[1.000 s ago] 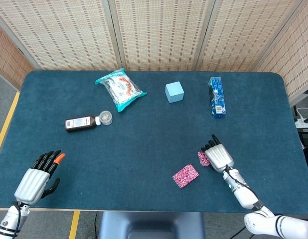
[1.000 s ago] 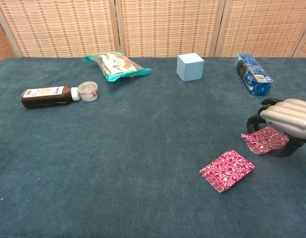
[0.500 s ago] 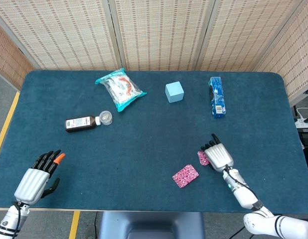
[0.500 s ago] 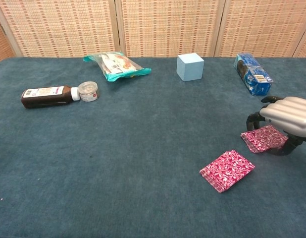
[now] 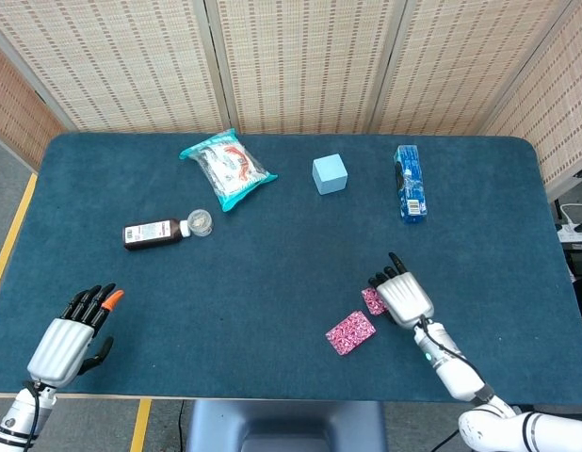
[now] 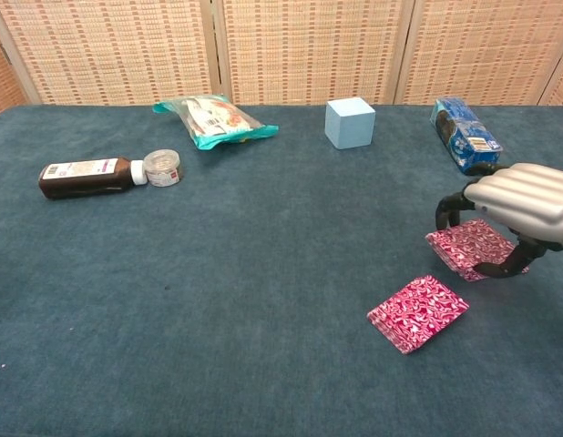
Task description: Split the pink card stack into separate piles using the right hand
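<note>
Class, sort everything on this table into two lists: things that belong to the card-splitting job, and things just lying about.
Part of the job:
right hand
pink cards held by that hand
pink card pile on the table

Just lying about:
brown bottle
snack bag
blue cube
blue packet
left hand, holding nothing

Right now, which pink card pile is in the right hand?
The smaller pile, under the right hand, which grips it. The other pile lies free on the table, nearer the front edge.
</note>
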`<state>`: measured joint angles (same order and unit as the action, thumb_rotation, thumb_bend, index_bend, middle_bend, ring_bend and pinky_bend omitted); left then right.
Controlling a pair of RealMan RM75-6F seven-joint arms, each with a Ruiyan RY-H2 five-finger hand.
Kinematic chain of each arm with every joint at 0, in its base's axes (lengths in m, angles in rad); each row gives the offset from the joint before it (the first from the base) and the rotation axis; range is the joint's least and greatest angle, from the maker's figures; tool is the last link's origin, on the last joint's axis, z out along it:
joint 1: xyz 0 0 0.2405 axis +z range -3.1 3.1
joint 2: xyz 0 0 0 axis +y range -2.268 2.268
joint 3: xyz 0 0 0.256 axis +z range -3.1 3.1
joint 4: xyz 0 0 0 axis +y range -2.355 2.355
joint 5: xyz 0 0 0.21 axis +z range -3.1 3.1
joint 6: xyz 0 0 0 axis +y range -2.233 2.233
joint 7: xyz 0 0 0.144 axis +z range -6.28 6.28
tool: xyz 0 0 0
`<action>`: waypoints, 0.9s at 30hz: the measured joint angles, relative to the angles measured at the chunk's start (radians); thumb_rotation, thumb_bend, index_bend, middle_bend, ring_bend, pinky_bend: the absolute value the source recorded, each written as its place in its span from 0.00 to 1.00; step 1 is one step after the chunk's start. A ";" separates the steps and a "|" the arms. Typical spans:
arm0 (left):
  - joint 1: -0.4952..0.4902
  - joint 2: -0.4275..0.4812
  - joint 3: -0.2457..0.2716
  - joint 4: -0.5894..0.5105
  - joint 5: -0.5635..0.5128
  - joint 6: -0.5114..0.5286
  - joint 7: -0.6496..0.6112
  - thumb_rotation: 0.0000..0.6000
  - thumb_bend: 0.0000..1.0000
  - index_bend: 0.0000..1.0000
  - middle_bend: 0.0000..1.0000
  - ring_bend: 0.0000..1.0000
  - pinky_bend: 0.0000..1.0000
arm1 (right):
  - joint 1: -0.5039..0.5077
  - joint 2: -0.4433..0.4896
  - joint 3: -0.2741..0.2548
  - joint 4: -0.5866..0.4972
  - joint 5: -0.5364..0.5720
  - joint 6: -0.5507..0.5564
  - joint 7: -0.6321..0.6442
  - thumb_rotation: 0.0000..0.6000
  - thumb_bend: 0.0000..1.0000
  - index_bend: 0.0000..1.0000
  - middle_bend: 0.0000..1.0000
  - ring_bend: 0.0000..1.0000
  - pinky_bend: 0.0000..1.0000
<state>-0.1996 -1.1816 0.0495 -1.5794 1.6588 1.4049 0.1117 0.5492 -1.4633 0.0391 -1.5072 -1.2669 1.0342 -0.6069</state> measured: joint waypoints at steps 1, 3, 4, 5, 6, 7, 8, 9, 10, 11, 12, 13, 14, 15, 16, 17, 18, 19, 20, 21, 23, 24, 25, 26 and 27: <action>0.000 0.000 0.001 0.000 0.001 0.000 0.000 1.00 0.46 0.00 0.00 0.00 0.12 | 0.005 -0.007 0.003 -0.006 0.001 -0.002 -0.009 1.00 0.21 0.55 0.41 0.24 0.04; 0.000 0.001 0.001 0.000 0.002 0.001 0.000 1.00 0.46 0.00 0.00 0.00 0.12 | 0.017 -0.027 0.011 -0.016 0.008 -0.007 -0.033 1.00 0.21 0.55 0.41 0.24 0.04; 0.000 0.001 0.001 0.001 0.002 0.002 -0.001 1.00 0.46 0.00 0.00 0.00 0.12 | 0.023 -0.036 0.014 -0.019 0.012 -0.011 -0.045 1.00 0.21 0.55 0.41 0.24 0.04; 0.000 0.001 0.000 0.001 0.002 0.002 -0.002 1.00 0.46 0.00 0.00 0.00 0.12 | 0.029 -0.047 0.017 -0.021 0.017 -0.014 -0.058 1.00 0.21 0.55 0.41 0.24 0.04; 0.001 0.002 0.000 0.001 0.002 0.003 -0.004 1.00 0.46 0.00 0.00 0.00 0.12 | 0.037 -0.063 0.021 -0.023 0.026 -0.019 -0.077 1.00 0.21 0.55 0.41 0.24 0.04; 0.001 0.003 0.000 0.001 0.001 0.003 -0.006 1.00 0.46 0.00 0.00 0.00 0.12 | 0.044 -0.077 0.025 -0.024 0.033 -0.022 -0.091 1.00 0.21 0.55 0.41 0.24 0.04; 0.001 0.004 0.000 0.002 0.001 0.004 -0.009 1.00 0.46 0.00 0.00 0.00 0.12 | 0.051 -0.091 0.028 -0.024 0.040 -0.025 -0.105 1.00 0.21 0.54 0.41 0.24 0.04; 0.001 0.004 0.000 0.003 0.001 0.004 -0.011 1.00 0.46 0.00 0.00 0.00 0.12 | 0.059 -0.110 0.032 -0.023 0.050 -0.029 -0.123 1.00 0.21 0.54 0.41 0.24 0.04; 0.001 0.006 0.000 0.003 0.001 0.005 -0.014 1.00 0.46 0.00 0.00 0.00 0.12 | 0.065 -0.124 0.036 -0.021 0.058 -0.030 -0.136 1.00 0.21 0.53 0.41 0.24 0.04; 0.001 0.006 0.000 0.004 0.001 0.005 -0.016 1.00 0.46 0.00 0.00 0.00 0.12 | 0.071 -0.138 0.039 -0.018 0.065 -0.031 -0.148 1.00 0.21 0.53 0.41 0.24 0.04; 0.001 0.007 -0.001 0.004 0.001 0.006 -0.018 1.00 0.46 0.00 0.00 0.00 0.12 | 0.078 -0.154 0.044 -0.013 0.075 -0.032 -0.160 1.00 0.21 0.52 0.41 0.24 0.04; 0.001 0.007 -0.001 0.005 0.000 0.007 -0.020 1.00 0.46 0.00 0.00 0.00 0.12 | 0.083 -0.164 0.047 -0.008 0.084 -0.033 -0.167 1.00 0.21 0.49 0.41 0.24 0.04; 0.002 0.009 -0.002 0.005 -0.001 0.008 -0.023 1.00 0.46 0.00 0.00 0.00 0.12 | 0.088 -0.173 0.049 -0.003 0.092 -0.034 -0.175 1.00 0.21 0.46 0.41 0.24 0.04; 0.002 0.009 -0.002 0.005 -0.002 0.008 -0.024 1.00 0.46 0.00 0.00 0.00 0.12 | 0.093 -0.181 0.052 0.003 0.102 -0.035 -0.185 1.00 0.21 0.42 0.40 0.23 0.04; 0.002 0.010 -0.003 0.006 -0.002 0.008 -0.026 1.00 0.46 0.00 0.00 0.00 0.12 | 0.097 -0.187 0.054 0.008 0.108 -0.035 -0.193 1.00 0.21 0.39 0.39 0.22 0.04; 0.001 0.010 -0.003 0.006 -0.003 0.007 -0.027 1.00 0.46 0.00 0.00 0.00 0.12 | 0.100 -0.191 0.055 0.013 0.115 -0.035 -0.199 1.00 0.21 0.33 0.35 0.20 0.04; 0.001 0.010 -0.002 0.006 -0.002 0.006 -0.027 1.00 0.46 0.00 0.00 0.00 0.12 | 0.103 -0.195 0.057 0.016 0.126 -0.037 -0.206 1.00 0.21 0.26 0.30 0.18 0.03; 0.001 0.010 -0.002 0.006 -0.002 0.006 -0.026 1.00 0.46 0.00 0.00 0.00 0.12 | 0.104 -0.197 0.058 0.017 0.135 -0.038 -0.212 1.00 0.21 0.20 0.26 0.15 0.02; 0.001 0.010 -0.002 0.006 -0.001 0.005 -0.025 1.00 0.46 0.00 0.00 0.00 0.12 | 0.106 -0.197 0.059 0.016 0.147 -0.040 -0.218 1.00 0.21 0.11 0.19 0.12 0.01; 0.000 0.010 -0.001 0.005 -0.001 0.004 -0.024 1.00 0.46 0.00 0.00 0.00 0.12 | 0.109 -0.198 0.060 0.014 0.165 -0.043 -0.226 1.00 0.21 0.04 0.15 0.09 0.00; 0.000 0.010 -0.001 0.004 -0.001 0.004 -0.021 1.00 0.46 0.00 0.00 0.00 0.12 | 0.114 -0.195 0.062 0.007 0.192 -0.047 -0.240 1.00 0.21 0.00 0.09 0.06 0.00; 0.000 0.010 -0.002 0.004 -0.002 0.003 -0.020 1.00 0.46 0.00 0.00 0.00 0.12 | 0.117 -0.191 0.062 -0.002 0.205 -0.048 -0.249 1.00 0.21 0.00 0.06 0.04 0.00; 0.001 0.009 -0.002 0.004 -0.003 0.004 -0.019 1.00 0.46 0.00 0.00 0.00 0.12 | 0.119 -0.186 0.061 -0.008 0.211 -0.049 -0.254 1.00 0.21 0.00 0.05 0.03 0.00; 0.001 0.009 -0.003 0.004 -0.004 0.003 -0.018 1.00 0.46 0.00 0.00 0.00 0.12 | 0.120 -0.181 0.060 -0.016 0.216 -0.049 -0.256 1.00 0.21 0.00 0.04 0.03 0.00; 0.001 0.009 -0.003 0.004 -0.005 0.003 -0.017 1.00 0.47 0.00 0.00 0.00 0.12 | 0.121 -0.173 0.058 -0.026 0.223 -0.049 -0.257 1.00 0.21 0.00 0.04 0.02 0.00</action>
<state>-0.1990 -1.1730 0.0464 -1.5757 1.6536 1.4077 0.0946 0.6704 -1.6364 0.0976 -1.5333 -1.0444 0.9854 -0.8637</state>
